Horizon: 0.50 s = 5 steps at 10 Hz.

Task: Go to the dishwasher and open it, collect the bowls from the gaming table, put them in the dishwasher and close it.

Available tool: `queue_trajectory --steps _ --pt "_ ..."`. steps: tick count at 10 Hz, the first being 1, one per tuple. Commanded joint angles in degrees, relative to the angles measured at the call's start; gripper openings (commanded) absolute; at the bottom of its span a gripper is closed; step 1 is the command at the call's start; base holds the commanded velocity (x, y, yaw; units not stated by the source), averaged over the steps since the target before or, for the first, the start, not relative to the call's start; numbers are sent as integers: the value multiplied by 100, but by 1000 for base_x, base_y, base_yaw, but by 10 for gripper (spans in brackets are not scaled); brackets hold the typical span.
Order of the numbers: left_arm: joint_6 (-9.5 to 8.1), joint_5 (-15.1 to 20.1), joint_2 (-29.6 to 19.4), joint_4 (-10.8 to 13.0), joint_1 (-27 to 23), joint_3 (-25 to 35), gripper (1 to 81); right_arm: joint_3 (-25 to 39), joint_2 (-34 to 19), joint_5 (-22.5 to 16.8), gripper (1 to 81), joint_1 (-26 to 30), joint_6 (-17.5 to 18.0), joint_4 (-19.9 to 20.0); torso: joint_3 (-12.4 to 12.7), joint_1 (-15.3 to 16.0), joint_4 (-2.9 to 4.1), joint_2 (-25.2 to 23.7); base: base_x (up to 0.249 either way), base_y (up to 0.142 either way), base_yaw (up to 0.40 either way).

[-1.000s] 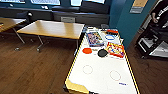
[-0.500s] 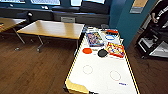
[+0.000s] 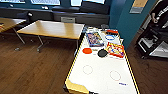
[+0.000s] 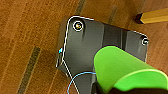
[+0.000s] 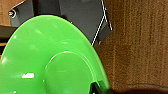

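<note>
**Inspector:** Left gripper (image 4: 105, 87) first. In its wrist view a bright green bowl (image 4: 125, 70) sits right at the gripper, over the robot's dark plate and a wooden floor (image 4: 30, 37). The fingers themselves I cannot make out, so whether they are clamped on it I cannot tell.

**Clerk:** And the right gripper?

**Inspector:** Much the same. Its wrist view shows a second green bowl (image 5: 50, 62), underside and round base toward the camera, with a dark piece at its rim near the right gripper (image 5: 98, 87). Clamped or not, I cannot tell. Brown floor lies beyond it.

**Clerk:** The surface?

**Inspector:** From the head view, the gaming table (image 3: 100, 75) stands directly ahead: white top, yellow frame, two faint circles marked on it. At its far end lie an orange disc (image 3: 87, 50), a black disc (image 3: 102, 53), a blue-purple box (image 3: 94, 39) and a red and yellow box (image 3: 115, 49).

**Clerk:** The room?

**Inspector:** Dark wooden floor, a light wooden table (image 3: 52, 28) to the left, a dark sofa (image 3: 80, 15) along the far wall under windows, and a teal wall to the right. A person (image 3: 160, 15) stands at the right edge beside a dark trolley (image 3: 152, 42).

**Clerk:** Any writing?

**Inspector:** Printing on both boxes, too blurred to read.
</note>
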Motion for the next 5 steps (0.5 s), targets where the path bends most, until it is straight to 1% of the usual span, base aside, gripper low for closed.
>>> queue_trajectory --steps 1,2,3,4,5 --pt "163 142 471 -277 552 -328 10 -79 -90 -380 10 -56 -8 -73 0 0 0 0 0 0 0" --pt "626 125 533 -621 737 -407 10 -123 -63 -380 10 -73 -8 -82 0 0 0 0 0 0 0" --pt "1389 98 673 -1375 886 -643 10 -167 -37 -451 10 -73 -8 -82 0 0 0 0 0 0 0" --pt "2511 81 909 -2574 1009 -1098 10 -220 -10 -495 10 -82 -8 -82 0 0 0 0 0 0 0" --pt "3688 81 1187 -3811 1054 -1681 10 -272 33 -504 10 -91 -8 -90 0 -2 0 0 0 0 0"
